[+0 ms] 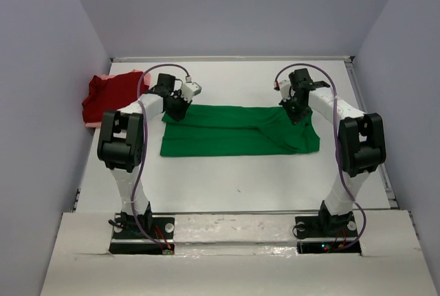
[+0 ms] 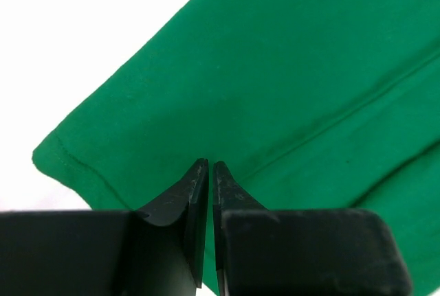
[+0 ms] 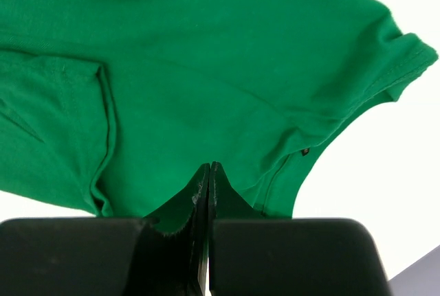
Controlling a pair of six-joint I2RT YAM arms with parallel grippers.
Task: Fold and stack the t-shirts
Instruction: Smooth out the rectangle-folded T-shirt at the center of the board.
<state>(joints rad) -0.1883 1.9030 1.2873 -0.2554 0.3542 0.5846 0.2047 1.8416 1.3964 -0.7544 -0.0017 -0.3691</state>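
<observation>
- Bright green soft-cloth t-shirt (image 1: 237,131) lies mid white table (image 1: 227,179), spread as a wide band w/ a lengthwise fold; not yet stacked.
- Left gripper (image 1: 173,110) is at its far-left corner; jaws pinched to a thin slit w/ green cloth showing in it, but not gripping the fabric.
- Right gripper (image 1: 297,114) is at the far-right corner by the sleeve; jaws pressed fully together above the cloth, appears to hold nothing.
- Dark red folded t-shirt (image 1: 110,93) sits over pale pink t-shirt (image 1: 102,78) at the table's far-left edge, well apart.
- Risk: a shallow pinch slips on lift, one corner drops, fold goes skewed.
- Risk: a claw catches the top layer only; layers part, cloth bunches.
- Risk: uneven pull btw arms drags the shirt sideways.
</observation>
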